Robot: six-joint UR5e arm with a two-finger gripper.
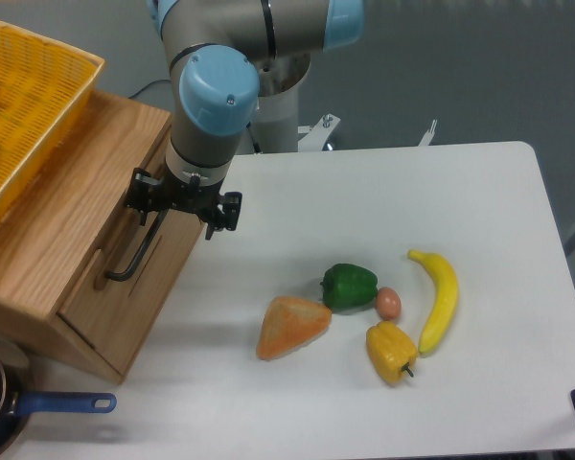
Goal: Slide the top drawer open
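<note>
The top drawer [125,287] sits in the oak cabinet [62,225] at the left of the white table [383,211]; its flat front panel faces right and downward toward the table, and from this view we cannot tell how far it stands out of the cabinet body. Its black bar handle [134,257] runs along that front.

Starting at the far left, we see a yellow mesh basket [24,105] resting on top of the cabinet, and below the cabinet a dark pan with a blue handle [72,403] at the table's near corner.

Next comes our hand [177,203], hanging from the arm right at the upper end of the handle. It appears to straddle the bar, with the fingers open, not clenched on the bar.

Further right, well apart from the cabinet, lies a cluster on the table: 1 orange wedge-shaped item [292,326], 1 green pepper [349,286], 1 small reddish-brown egg-shaped item [388,303] just beside the pepper, 1 yellow pepper [391,352] and 1 banana [439,297] at the right edge of the group.
</note>
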